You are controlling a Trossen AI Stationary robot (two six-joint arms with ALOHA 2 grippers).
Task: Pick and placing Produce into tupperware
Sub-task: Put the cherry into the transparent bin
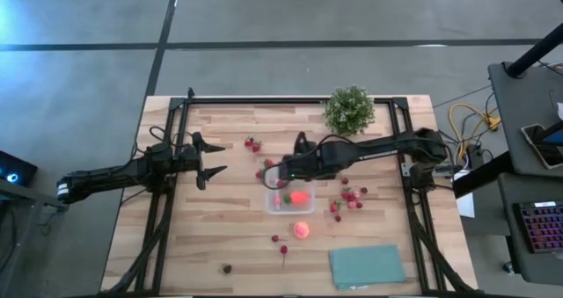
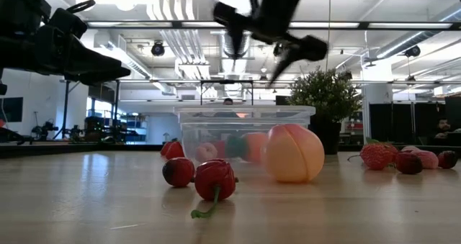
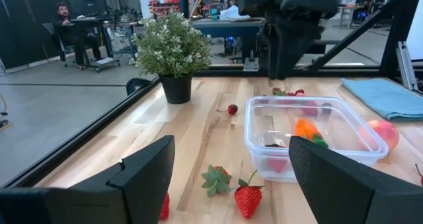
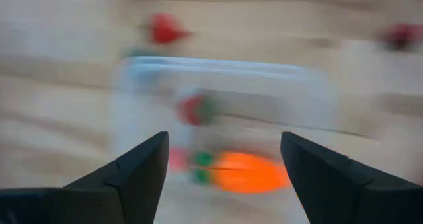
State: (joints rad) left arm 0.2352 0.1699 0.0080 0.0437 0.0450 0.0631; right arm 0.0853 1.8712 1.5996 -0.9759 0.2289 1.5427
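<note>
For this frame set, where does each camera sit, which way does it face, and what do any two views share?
High view: overhead, looking straight down; both arms show, right gripper over the tupperware, left gripper waiting apart.
Low view: table height, facing across; peach before the tupperware, right gripper above.
Left wrist view: past its own open fingers toward the tupperware and plant.
Right wrist view: down between open fingers into the tupperware.
Shared: all four show the tupperware.
</note>
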